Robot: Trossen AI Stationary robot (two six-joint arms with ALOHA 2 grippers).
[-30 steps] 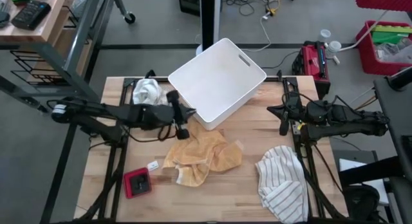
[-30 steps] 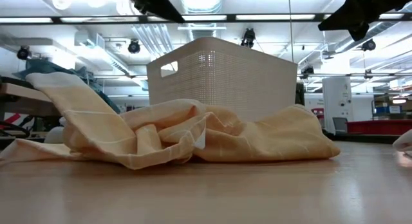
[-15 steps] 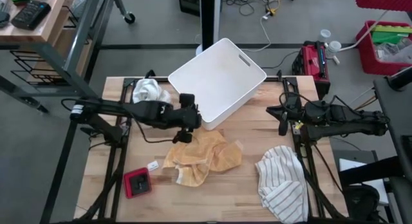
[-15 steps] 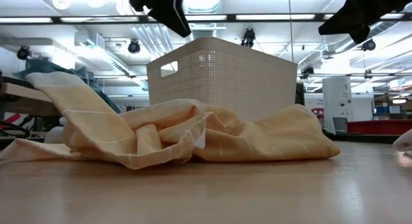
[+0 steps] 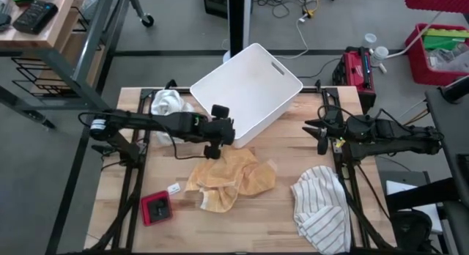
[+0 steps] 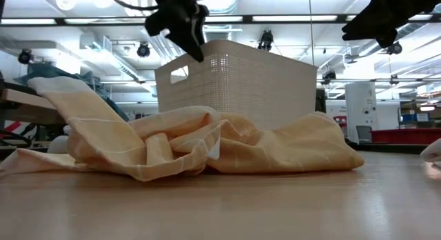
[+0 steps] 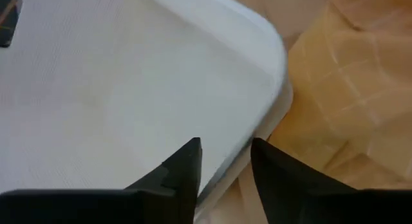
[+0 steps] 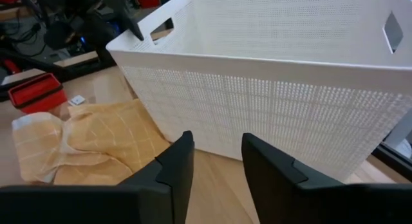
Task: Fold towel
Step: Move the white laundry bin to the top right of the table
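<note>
Now your left gripper has its fingers a little apart and holds nothing. It hangs over the near corner of the white basket, just above the far edge of the yellow towel. Your right gripper is also a little apart and empty, waiting off to the side, facing the basket wall. The towel lies crumpled in the middle of the table, touching the basket. I think you should first find a corner. Go down slowly and pinch one layer only. The high view shows the whole towel shape. The low view shows how bunched and tall its folds are.
</note>
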